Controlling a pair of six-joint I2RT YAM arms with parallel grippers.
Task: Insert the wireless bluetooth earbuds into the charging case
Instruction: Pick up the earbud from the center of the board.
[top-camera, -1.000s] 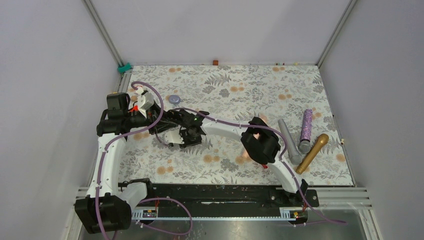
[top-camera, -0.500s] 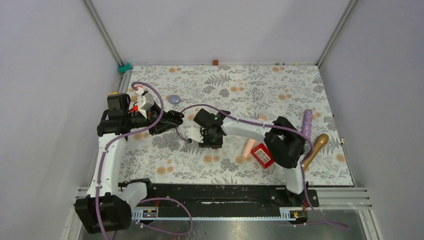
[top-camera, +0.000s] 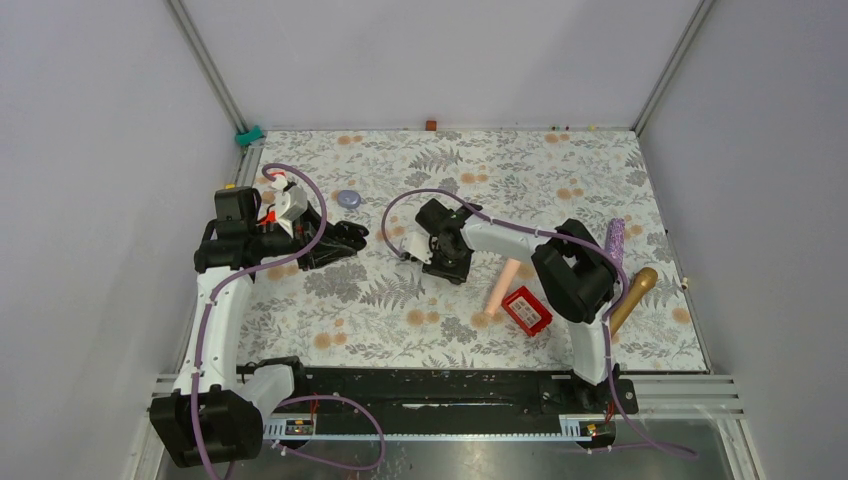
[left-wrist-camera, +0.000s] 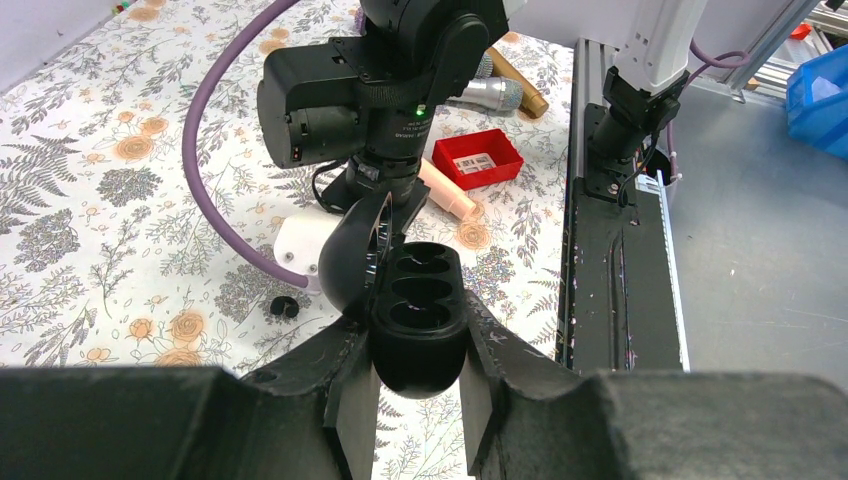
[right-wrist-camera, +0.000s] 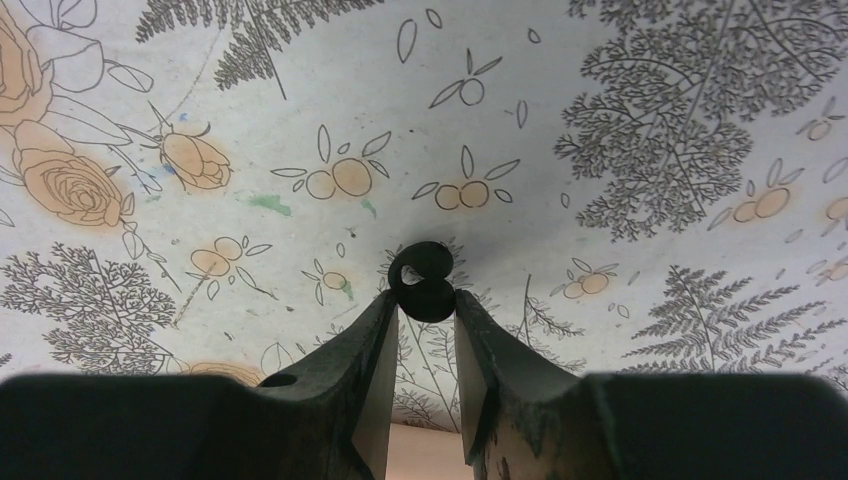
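Right gripper (right-wrist-camera: 424, 303): jaws set narrow, pinching one earbud (right-wrist-camera: 424, 283) at the very fingertips. Its height over the table (right-wrist-camera: 620, 120) cannot be judged. This gripper stands near the charging case (left-wrist-camera: 420, 318), on the far side of it as the left wrist camera sees it. Left gripper (left-wrist-camera: 418, 352): clamped tight on the case's lower shell, one finger on each flank. The lid (left-wrist-camera: 350, 255) is hinged up and the recesses face upward; they appear empty. A second earbud (left-wrist-camera: 284, 307) lies loose on the table just beside the case, on the lid's side, touching nothing. Count: two earbuds, one held and one loose; one case. Well beyond the case, past the right arm, are one pink cylinder (left-wrist-camera: 447, 190), one red box (left-wrist-camera: 477, 158) and microphones (left-wrist-camera: 495, 93), two countable in that view. One lavender dome (top-camera: 348, 199) sits near the case overhead. Handling assessment: each earbud is judged very light, hard, rounded and glossy, so liable to squirt out of a tip pinch. It is best taken across its widest body with modest force. The case is judged rigid and slippery. Its flanks below the hinge are the sound hold, and the open lid should bear no load.
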